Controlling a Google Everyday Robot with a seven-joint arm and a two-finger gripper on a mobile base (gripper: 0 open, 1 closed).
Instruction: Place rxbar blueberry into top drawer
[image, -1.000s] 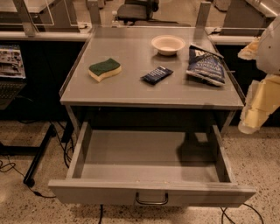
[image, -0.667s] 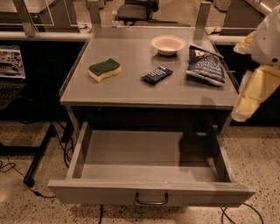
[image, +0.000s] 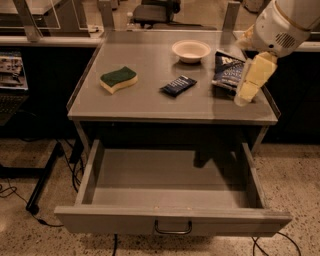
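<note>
Navy rxbar blueberry (image: 178, 85): flat on counter (image: 145, 102), ungrasped. Gripper (image: 243, 96) hovers at right, open. Top drawer (image: 125, 223) open, ready to receive.

The white robot arm (image: 282, 25) is cut off by the top and right edges. The right side of the crinkled blue chip bag (image: 225, 70) on the grey metal table (image: 150, 102) is partly covered by the pale yellow gripper (image: 248, 85), which is held over the table's right-hand part. The faint light print on the small flat dark navy-blue rxbar blueberry (image: 178, 85) cannot be read, and the back right corner inside the wide shallow grey metal top drawer (image: 172, 220) is lost in shadow.
</note>
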